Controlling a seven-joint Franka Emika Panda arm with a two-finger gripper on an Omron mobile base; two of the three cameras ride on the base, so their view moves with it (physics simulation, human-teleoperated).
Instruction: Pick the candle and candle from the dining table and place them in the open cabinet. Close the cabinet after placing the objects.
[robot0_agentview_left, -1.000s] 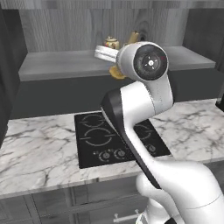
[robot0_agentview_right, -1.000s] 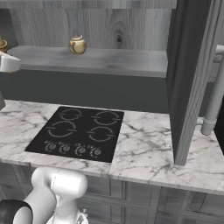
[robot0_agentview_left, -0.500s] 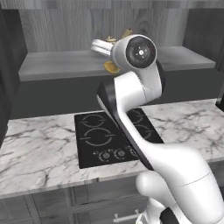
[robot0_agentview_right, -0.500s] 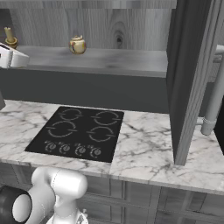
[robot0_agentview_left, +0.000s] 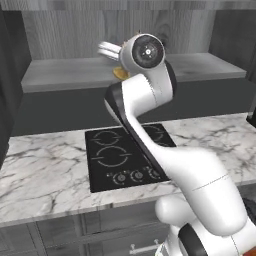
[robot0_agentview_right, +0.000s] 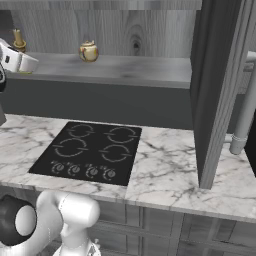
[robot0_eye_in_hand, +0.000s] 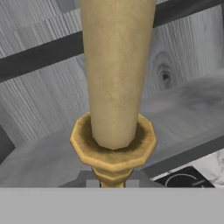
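Pincer (robot0_eye_in_hand: 112, 183) clamped on the gold stem of the yellow taper candle (robot0_eye_in_hand: 114, 70), just under the holder's cup, with the finger tips mostly cut off by the frame edge. Candle (robot0_agentview_right: 19, 40) carried in front of the left end of the open cabinet's shelf (robot0_agentview_right: 130, 67); not yet over the board. Round gold jar (robot0_agentview_right: 88, 51) further right on the same shelf. Open cabinet door (robot0_agentview_right: 216, 85) at the right. Black cooktop (robot0_agentview_left: 128, 155) set in the marble counter (robot0_agentview_right: 165, 170) below.

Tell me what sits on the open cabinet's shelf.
On the cabinet shelf stands a round gold-and-cream jar. The yellow taper candle, held by the shut claw, is still in front of the shelf, not on it.
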